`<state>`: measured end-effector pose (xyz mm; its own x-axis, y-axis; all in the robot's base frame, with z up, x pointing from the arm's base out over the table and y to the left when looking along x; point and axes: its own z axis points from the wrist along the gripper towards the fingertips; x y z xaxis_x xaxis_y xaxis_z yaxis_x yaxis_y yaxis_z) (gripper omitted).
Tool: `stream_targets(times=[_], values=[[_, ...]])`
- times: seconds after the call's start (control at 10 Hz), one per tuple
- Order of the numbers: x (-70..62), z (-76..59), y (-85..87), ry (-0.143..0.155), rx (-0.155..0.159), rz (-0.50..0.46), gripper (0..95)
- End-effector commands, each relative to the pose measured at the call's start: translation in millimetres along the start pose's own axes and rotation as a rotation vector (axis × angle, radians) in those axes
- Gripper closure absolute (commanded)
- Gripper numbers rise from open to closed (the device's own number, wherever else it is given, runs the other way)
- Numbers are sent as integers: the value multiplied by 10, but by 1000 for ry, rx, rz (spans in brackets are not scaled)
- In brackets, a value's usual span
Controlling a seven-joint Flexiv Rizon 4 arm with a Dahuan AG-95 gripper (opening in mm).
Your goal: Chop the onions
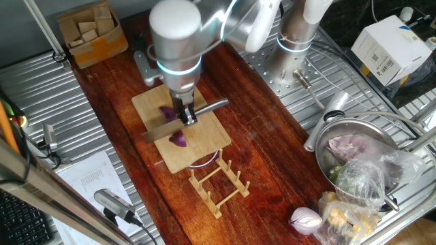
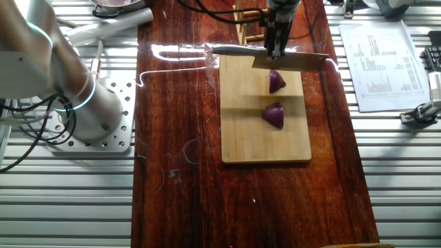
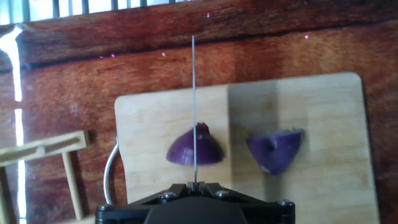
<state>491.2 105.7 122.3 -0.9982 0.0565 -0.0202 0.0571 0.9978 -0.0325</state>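
Two deep purple onion wedges lie on the wooden cutting board [image 1: 197,146]: one [image 1: 178,139] near the front, one [image 1: 167,112] partly behind the gripper. My gripper [image 1: 185,116] is shut on the blade of a cleaver [image 1: 160,131] and holds it flat-edged over the board. In the other fixed view the blade [image 2: 293,62] hangs just beyond the far wedge [image 2: 276,81]; the second wedge [image 2: 273,114] lies mid-board. In the hand view the blade [image 3: 194,93] shows edge-on as a thin line across the left wedge [image 3: 208,151]; the right wedge [image 3: 275,149] lies beside it. I cannot tell if blade and wedge touch.
A wooden rack [image 1: 218,180] stands just past the board's end and shows in the hand view [image 3: 43,152]. A whole pale onion [image 1: 305,219], a metal bowl [image 1: 354,133] with bags, a cardboard box [image 1: 92,30] and printed paper [image 2: 382,65] lie around the wooden top.
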Motion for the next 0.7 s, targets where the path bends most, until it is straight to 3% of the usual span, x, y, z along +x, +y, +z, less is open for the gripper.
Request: stream_targets(times=[0.1, 0.7], values=[[28, -35, -10, 11, -3, -17, 950], [49, -30, -93, 8, -15, -20, 950]])
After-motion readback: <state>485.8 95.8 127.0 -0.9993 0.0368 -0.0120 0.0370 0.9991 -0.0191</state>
